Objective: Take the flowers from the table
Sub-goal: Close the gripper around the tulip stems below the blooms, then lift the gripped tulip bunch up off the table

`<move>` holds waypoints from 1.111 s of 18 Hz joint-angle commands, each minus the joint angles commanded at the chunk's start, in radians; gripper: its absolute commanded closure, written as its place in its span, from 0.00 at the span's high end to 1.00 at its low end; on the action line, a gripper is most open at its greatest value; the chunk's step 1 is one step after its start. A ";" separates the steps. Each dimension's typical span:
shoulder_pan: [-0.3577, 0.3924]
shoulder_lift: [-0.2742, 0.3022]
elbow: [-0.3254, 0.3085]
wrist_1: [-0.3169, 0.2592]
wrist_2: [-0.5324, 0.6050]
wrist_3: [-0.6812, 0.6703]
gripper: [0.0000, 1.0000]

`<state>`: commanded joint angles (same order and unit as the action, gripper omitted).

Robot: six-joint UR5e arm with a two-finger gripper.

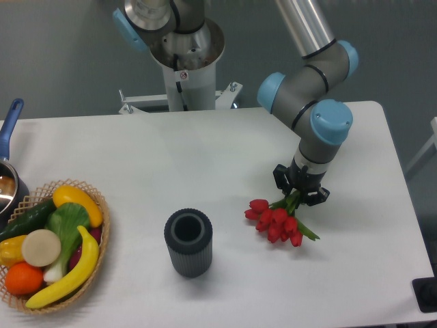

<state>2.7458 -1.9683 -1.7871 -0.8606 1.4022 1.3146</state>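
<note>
The flowers [274, 219], a small bunch of red tulips with green stems, hang tilted to the lower left from my gripper [299, 193] over the right part of the white table [205, 157]. My gripper is shut on their stems, just below the grey and blue wrist. The blooms look raised off the tabletop. A few green leaf tips stick out to the right of the blooms.
A dark ribbed cylindrical vase [188, 242] stands left of the flowers. A wicker basket [95, 263] of fruit and vegetables sits at the front left, with a blue-handled pot [8, 171] behind it. The arm's base [183, 61] stands behind the table.
</note>
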 joint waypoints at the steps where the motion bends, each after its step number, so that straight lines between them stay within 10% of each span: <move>1: 0.002 0.014 -0.002 -0.002 -0.020 0.000 0.36; 13: 0.077 0.304 -0.009 -0.009 -0.472 -0.187 0.37; 20: 0.156 0.335 -0.002 -0.009 -0.640 -0.229 0.37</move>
<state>2.9022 -1.6337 -1.7886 -0.8698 0.7625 1.0861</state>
